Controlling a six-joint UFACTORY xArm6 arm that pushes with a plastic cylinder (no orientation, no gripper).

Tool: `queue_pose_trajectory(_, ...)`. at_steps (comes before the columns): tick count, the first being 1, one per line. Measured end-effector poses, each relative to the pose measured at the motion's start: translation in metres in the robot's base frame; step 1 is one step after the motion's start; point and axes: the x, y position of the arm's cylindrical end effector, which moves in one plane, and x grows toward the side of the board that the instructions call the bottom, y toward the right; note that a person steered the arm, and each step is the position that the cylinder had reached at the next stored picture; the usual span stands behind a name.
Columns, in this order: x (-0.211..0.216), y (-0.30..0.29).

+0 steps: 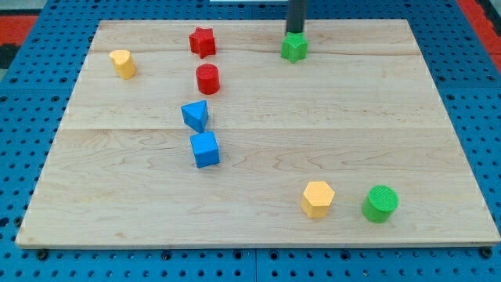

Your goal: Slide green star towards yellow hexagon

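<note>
The green star point(294, 48) lies near the view's top, right of centre, on the wooden board point(258, 157). My tip point(296, 32) is at the star's top edge, touching or nearly touching it; the dark rod rises out of the view above. The yellow hexagon point(318, 198) sits near the view's bottom right, far below the star and slightly to its right.
A green cylinder point(380, 204) stands just right of the yellow hexagon. A red star point(202, 41), a red cylinder point(207, 79), a blue triangular block point(196, 115) and a blue cube point(205, 149) form a column left of centre. A second yellow block point(123, 63) lies at top left.
</note>
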Motion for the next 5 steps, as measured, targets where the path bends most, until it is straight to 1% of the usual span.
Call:
queue_pose_trajectory(1,0.056,0.0)
queue_pose_trajectory(2,0.096,0.013)
queue_pose_trajectory(3,0.112,0.03)
queue_pose_trajectory(4,0.157,0.057)
queue_pose_trajectory(5,0.197,0.058)
